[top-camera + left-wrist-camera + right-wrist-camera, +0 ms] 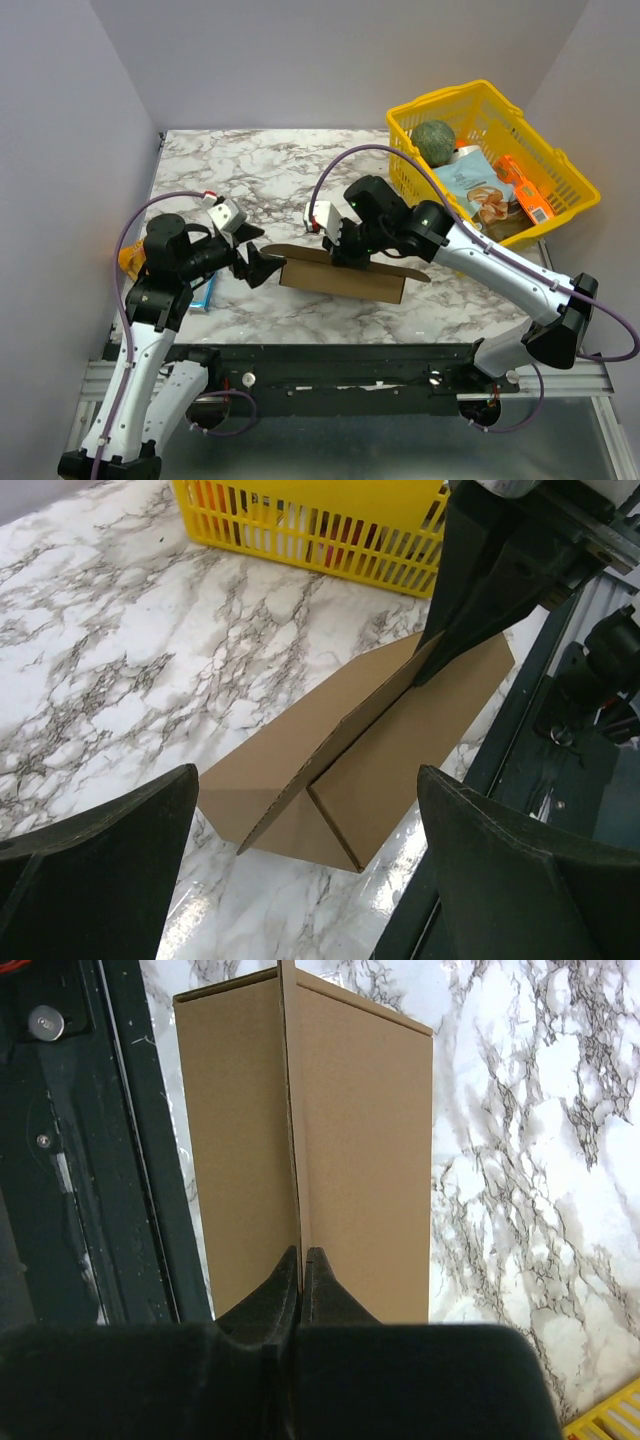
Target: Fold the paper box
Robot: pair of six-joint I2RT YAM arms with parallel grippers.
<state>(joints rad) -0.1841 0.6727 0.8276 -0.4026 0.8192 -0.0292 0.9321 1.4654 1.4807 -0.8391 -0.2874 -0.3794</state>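
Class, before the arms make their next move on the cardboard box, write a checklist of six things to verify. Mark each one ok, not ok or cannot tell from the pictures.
1. Grip: right gripper shut on the upright flap of the paper box: ok.
2. Free hand: left gripper open: ok.
3. Clearance: left gripper apart from the box, at its left end: ok.
4. Obstacles: box apart from the yellow basket: ok.
5. Support: box wholly on the table: cannot tell; its near side lies along the front edge.
6. Fold finished: not ok; the flap stands upright.
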